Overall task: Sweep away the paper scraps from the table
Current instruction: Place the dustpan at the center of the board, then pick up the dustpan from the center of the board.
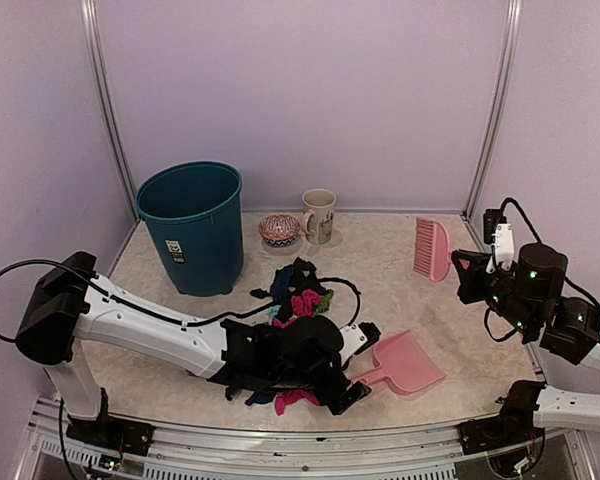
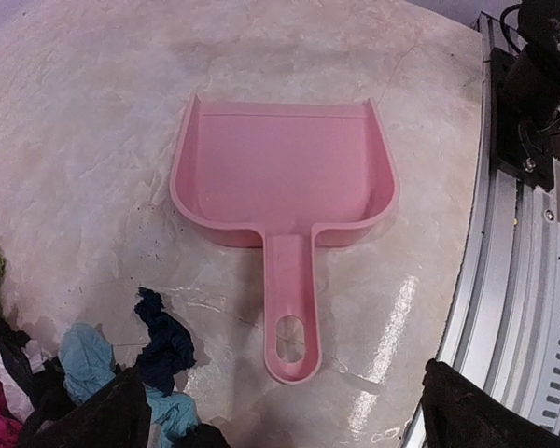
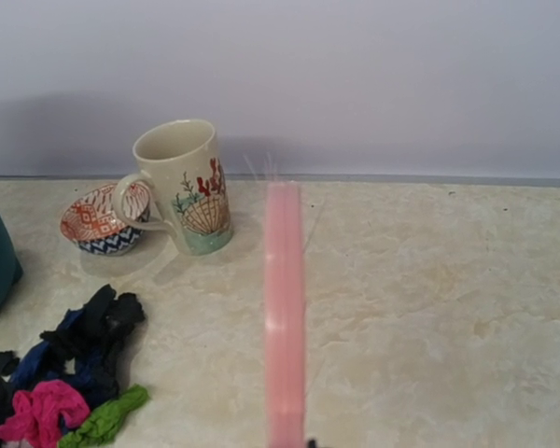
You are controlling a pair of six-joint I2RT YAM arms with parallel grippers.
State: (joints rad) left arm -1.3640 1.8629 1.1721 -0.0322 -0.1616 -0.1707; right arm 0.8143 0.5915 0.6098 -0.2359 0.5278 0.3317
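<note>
The paper scraps (image 1: 300, 295) lie in a black, navy, pink and green pile mid-table, with a few more (image 1: 290, 400) by the front edge under my left arm. They also show in the left wrist view (image 2: 163, 341) and the right wrist view (image 3: 65, 383). My left gripper (image 1: 352, 365) is open and low over the table (image 1: 400, 290). The handle (image 2: 289, 322) of the pink dustpan (image 2: 285, 173) lies just ahead between its fingers (image 2: 98, 415), untouched. My right gripper (image 1: 470, 272) is shut on the pink brush (image 1: 432, 248), seen edge-on in the right wrist view (image 3: 283, 308).
A teal bin (image 1: 192, 225) stands at the back left. A patterned bowl (image 1: 278, 230) and a mug (image 1: 319, 215) stand by the back wall. A metal rail (image 2: 504, 308) runs along the front edge beside the dustpan.
</note>
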